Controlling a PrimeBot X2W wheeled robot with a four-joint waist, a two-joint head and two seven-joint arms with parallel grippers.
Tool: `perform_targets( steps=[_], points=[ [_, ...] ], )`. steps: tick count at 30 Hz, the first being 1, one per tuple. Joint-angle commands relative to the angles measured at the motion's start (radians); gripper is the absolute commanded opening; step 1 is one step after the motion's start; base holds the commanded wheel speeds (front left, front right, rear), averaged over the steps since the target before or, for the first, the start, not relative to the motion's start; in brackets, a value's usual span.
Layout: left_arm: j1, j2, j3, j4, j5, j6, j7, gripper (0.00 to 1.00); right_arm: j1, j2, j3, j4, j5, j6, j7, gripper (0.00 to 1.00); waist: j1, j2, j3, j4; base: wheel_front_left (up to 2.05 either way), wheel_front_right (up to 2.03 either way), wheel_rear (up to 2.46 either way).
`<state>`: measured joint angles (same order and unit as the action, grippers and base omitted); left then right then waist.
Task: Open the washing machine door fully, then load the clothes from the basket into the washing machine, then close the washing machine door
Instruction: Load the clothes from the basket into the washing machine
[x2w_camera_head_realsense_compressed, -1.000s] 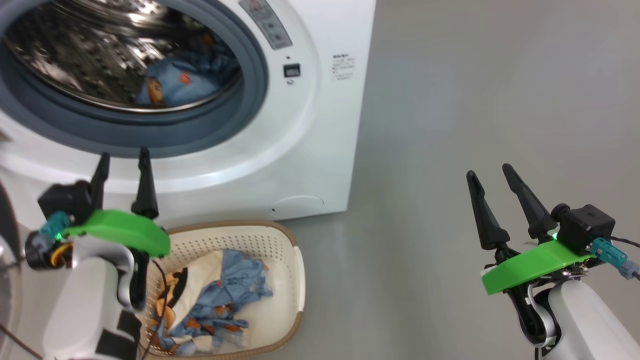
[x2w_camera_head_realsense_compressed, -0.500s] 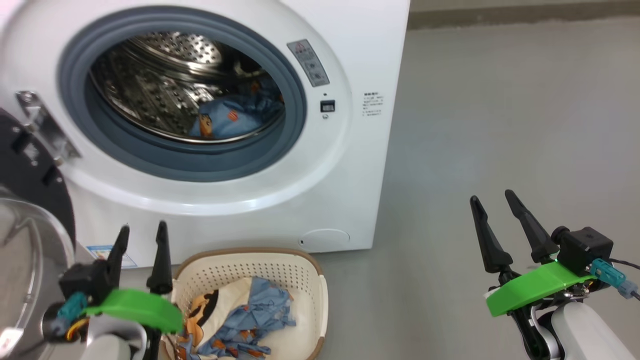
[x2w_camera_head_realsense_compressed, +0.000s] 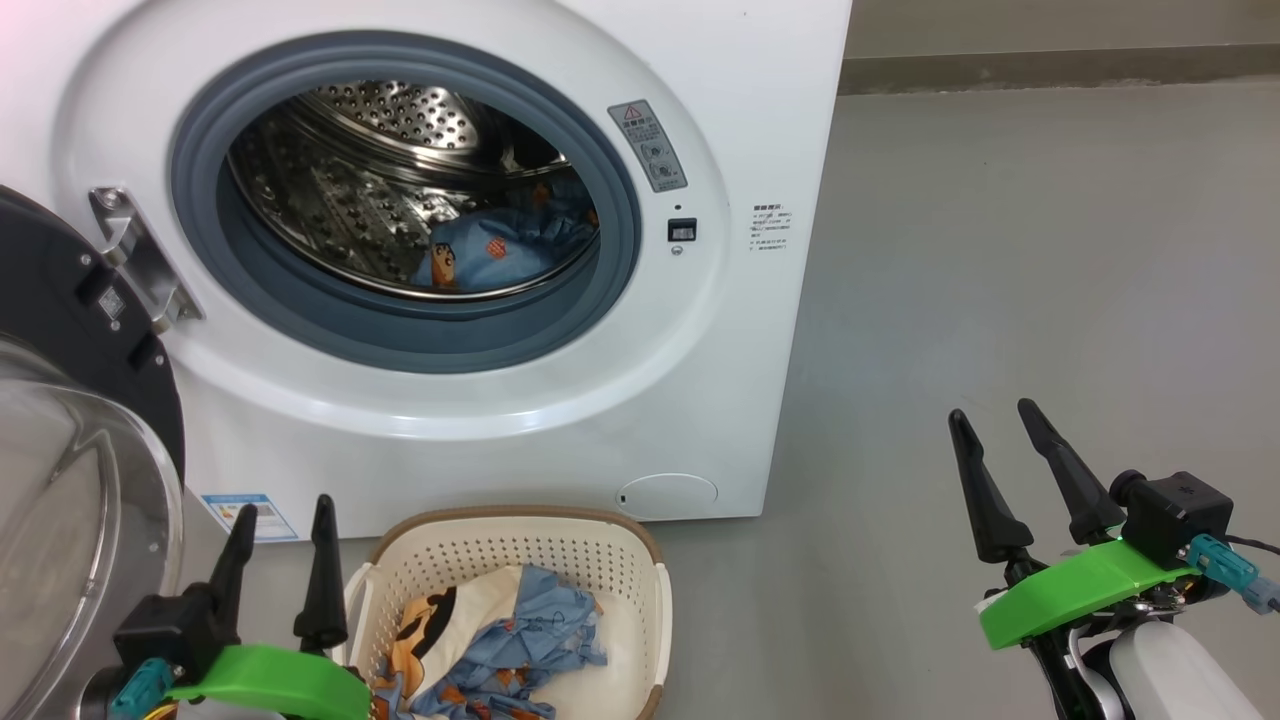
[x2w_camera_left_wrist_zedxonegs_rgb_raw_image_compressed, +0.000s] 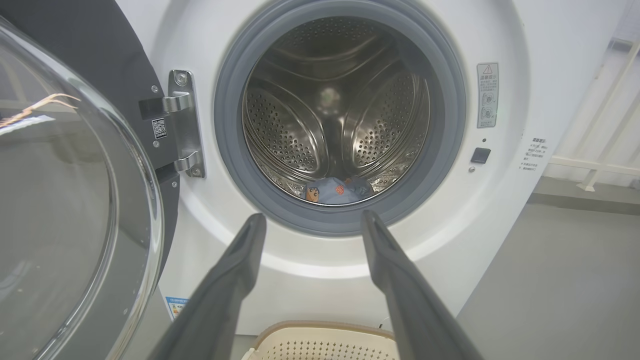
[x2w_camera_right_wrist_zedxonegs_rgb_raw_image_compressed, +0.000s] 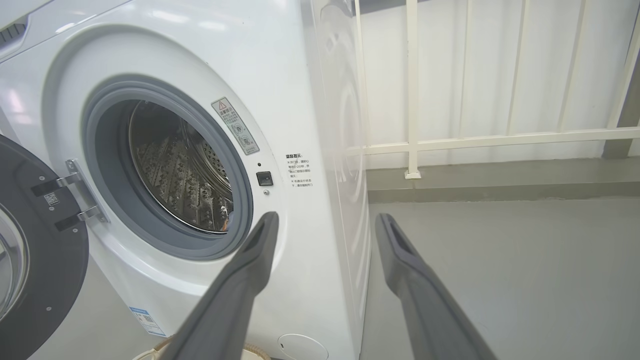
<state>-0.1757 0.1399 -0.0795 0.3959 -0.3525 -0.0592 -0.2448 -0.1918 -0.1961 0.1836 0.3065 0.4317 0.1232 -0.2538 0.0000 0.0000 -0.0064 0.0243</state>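
Clothes (x2w_camera_head_realsense_compressed: 510, 640), blue-and-cream, heaped in basket (x2w_camera_head_realsense_compressed: 655, 600)

Setting: a laundry corner, possibly a utility balcony; home or test room cannot be told. A big white boxy front-loading washing machine (x2w_camera_head_realsense_compressed: 720, 330) is standing directly on a bare smooth grey floor (x2w_camera_head_realsense_compressed: 1050, 300). A small cream-white perforated plastic basket (x2w_camera_head_realsense_compressed: 520, 513) with a brown rim is sitting on that floor just before it, holding light-blue and cream printed clothes (x2w_camera_head_realsense_compressed: 530, 630). Cream-white railing bars (x2w_camera_right_wrist_zedxonegs_rgb_raw_image_compressed: 412, 90) are running beside the machine above a low grey kerb (x2w_camera_right_wrist_zedxonegs_rgb_raw_image_compressed: 500, 180).
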Motion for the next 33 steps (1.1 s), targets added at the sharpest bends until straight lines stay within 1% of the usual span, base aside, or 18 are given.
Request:
perform_targets(
  steps=[1,17,33],
  points=[
    [-0.009,0.018,0.03,-0.043,-0.008,0.008,0.005,1.0,0.0,-0.012,0.011,-0.028,0.005,0.008,-0.008,1.0,0.0,0.0,0.001,0.0,0.0,0.0,0.0],
    [0.018,0.017,0.014,-0.104,-0.017,0.029,0.024,1.0,0.001,-0.014,0.012,-0.028,0.004,0.008,-0.008,1.0,0.0,0.0,0.005,0.0,0.0,0.0,0.0],
    [0.021,0.018,0.001,-0.106,-0.028,0.04,0.027,1.0,-0.007,-0.017,0.017,-0.023,0.007,0.008,-0.008,1.0,0.0,0.0,0.011,-0.007,0.0,0.0,0.0]
  ],
)
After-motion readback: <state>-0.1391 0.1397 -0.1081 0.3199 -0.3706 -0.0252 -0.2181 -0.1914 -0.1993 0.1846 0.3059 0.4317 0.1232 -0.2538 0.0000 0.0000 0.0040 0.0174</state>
